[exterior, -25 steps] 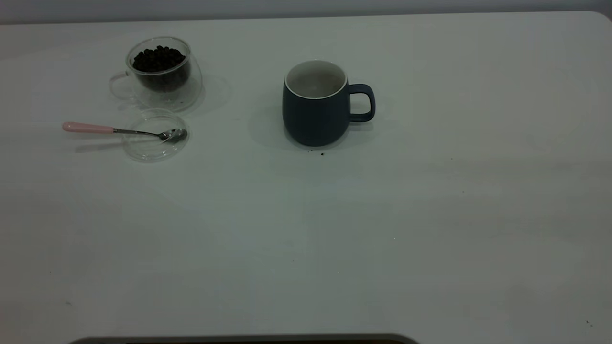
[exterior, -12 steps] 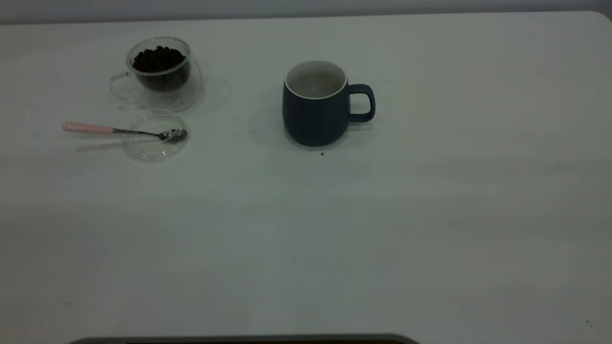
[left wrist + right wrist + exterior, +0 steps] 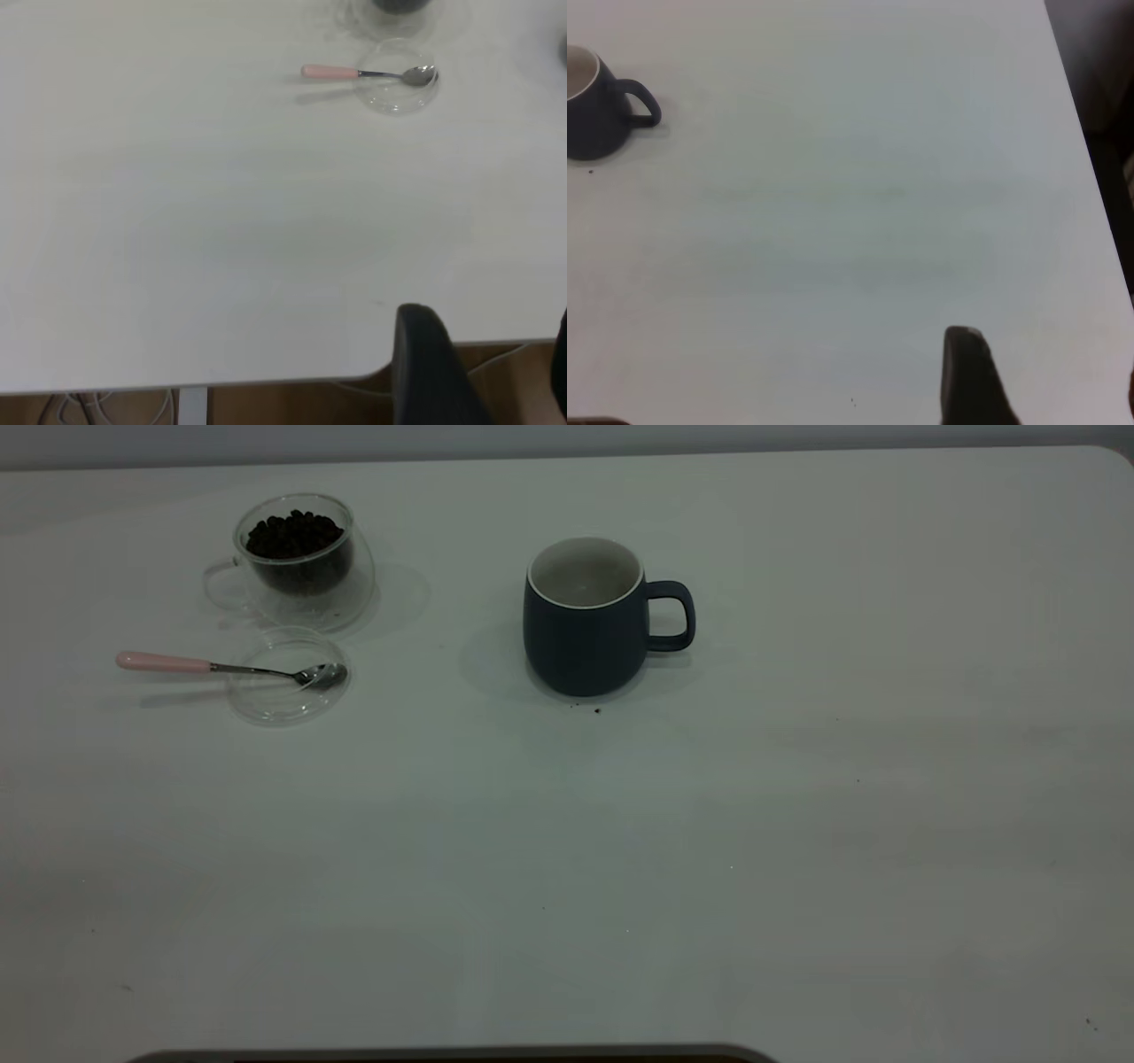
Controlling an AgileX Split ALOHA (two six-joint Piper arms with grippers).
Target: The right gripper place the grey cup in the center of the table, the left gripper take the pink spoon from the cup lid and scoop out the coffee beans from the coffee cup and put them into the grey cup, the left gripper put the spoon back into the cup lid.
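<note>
Black finger of the left gripper (image 3: 483,372) shows at the near table edge in its wrist view, a second finger just visible at the frame border with a clear gap between, so jaws read as parted and holding nothing. Right gripper (image 3: 1045,381) likewise sits back near its own edge, one dark finger plain, another at the border; apart, empty. Neither arm appears in the exterior view. Outward from the left: pink spoon (image 3: 221,666) lies with its bowl in the cup lid (image 3: 288,677), handle pointing to 9 o'clock and overhanging the rim onto the table (image 3: 567,868). Coffee cup (image 3: 297,562) stands just beyond the lid at 12 o'clock, heaped with coffee beans (image 3: 294,533). Grey cup (image 3: 586,615) stands upright well off at 3 o'clock, near centre, handle to 3 o'clock. Risks, as judged: the thin handle lies low, so a descending pinch may strike the table or slip; pressing the overhanging handle could tip the light glass lid; a wide approach may clip the cup; beans may spill in transit.
</note>
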